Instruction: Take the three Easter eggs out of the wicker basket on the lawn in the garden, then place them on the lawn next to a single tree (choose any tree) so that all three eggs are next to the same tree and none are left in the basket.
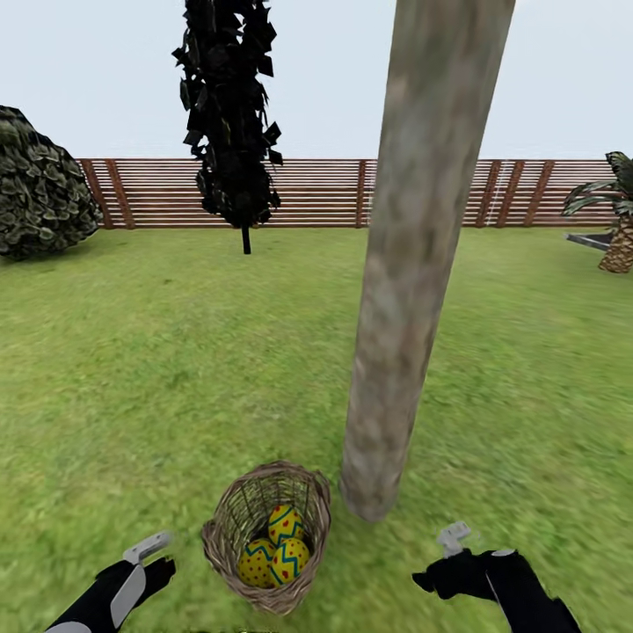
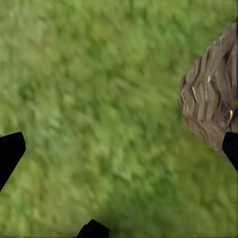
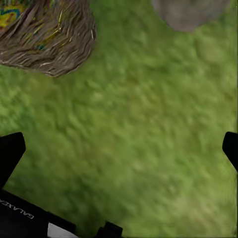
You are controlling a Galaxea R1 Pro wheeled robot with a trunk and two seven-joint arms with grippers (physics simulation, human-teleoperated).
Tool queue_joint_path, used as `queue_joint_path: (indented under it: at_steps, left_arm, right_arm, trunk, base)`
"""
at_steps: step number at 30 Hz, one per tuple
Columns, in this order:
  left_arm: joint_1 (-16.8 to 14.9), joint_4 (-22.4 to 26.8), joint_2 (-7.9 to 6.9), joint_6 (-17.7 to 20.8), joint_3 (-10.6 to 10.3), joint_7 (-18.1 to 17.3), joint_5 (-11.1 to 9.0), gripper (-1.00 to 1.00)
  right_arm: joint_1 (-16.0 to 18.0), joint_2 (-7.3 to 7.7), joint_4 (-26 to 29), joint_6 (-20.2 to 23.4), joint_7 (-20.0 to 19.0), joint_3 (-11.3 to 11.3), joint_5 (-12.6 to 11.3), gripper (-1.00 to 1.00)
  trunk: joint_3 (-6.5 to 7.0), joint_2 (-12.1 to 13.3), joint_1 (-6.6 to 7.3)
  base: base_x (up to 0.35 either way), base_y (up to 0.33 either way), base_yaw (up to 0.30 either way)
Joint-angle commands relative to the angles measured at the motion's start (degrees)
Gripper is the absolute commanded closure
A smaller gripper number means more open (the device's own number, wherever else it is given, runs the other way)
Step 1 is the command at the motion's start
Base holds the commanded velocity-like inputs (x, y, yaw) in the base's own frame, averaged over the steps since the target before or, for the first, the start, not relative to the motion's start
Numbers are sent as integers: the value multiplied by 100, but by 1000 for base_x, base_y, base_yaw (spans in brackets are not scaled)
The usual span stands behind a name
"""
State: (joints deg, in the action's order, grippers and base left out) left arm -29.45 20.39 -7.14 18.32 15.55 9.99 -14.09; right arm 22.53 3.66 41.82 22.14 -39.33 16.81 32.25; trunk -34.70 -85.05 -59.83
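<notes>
The wicker basket (image 1: 266, 534) stands on the lawn (image 1: 158, 369) close in front of me, just left of the foot of the thick pale tree (image 1: 413, 264). Three yellow Easter eggs (image 1: 274, 550) with blue zigzags and red dots lie inside it. My left gripper (image 1: 156, 563) hovers low to the basket's left, open and empty. My right gripper (image 1: 432, 576) hovers low to the basket's right, open and empty. The left wrist view shows the basket's wall (image 2: 210, 106) beside grass. In the right wrist view the basket (image 3: 49, 39) and the tree's base (image 3: 191, 12) appear.
A thin-trunked dark tree (image 1: 230, 114) stands further back at the left. A round bush (image 1: 40, 185) sits at the far left, a palm-like plant (image 1: 615, 211) at the far right. A brown slat fence (image 1: 325, 193) closes the yard behind.
</notes>
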Motion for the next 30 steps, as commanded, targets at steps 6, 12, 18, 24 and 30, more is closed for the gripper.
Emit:
queue_joint_path:
  at_steps: [6,12,18,24,30]
  left_arm:
    - [-3,-7,-31,31,221,29,-64,-100]
    - [-1,-17,-30,20,268,38,-62,-100]
    - [-5,-17,-29,36,272,38,-61,-100]
    - [0,-20,-24,49,268,44,-59,-100]
    - [-1,-22,-22,41,263,39,-60,-100]
  right_arm:
    - [4,-425,538,699,9,-762,194,-100]
    - [5,-995,1149,1026,12,-1411,185,-100]
    - [13,-1069,1601,1460,42,-2136,176,-100]
    - [43,-1190,1729,1524,47,-2559,162,-100]
    - [83,-1305,1735,1903,126,-2759,167,-100]
  trunk:
    - [-5,-3,0]
    - [-5,-3,0]
    - [-5,-3,0]
    - [-5,-3,0]
    - [-5,-3,0]
  base:
    - [0,0,293]
    - [0,0,227]
    - [0,0,24]
    - [0,0,1]
    - [0,0,0]
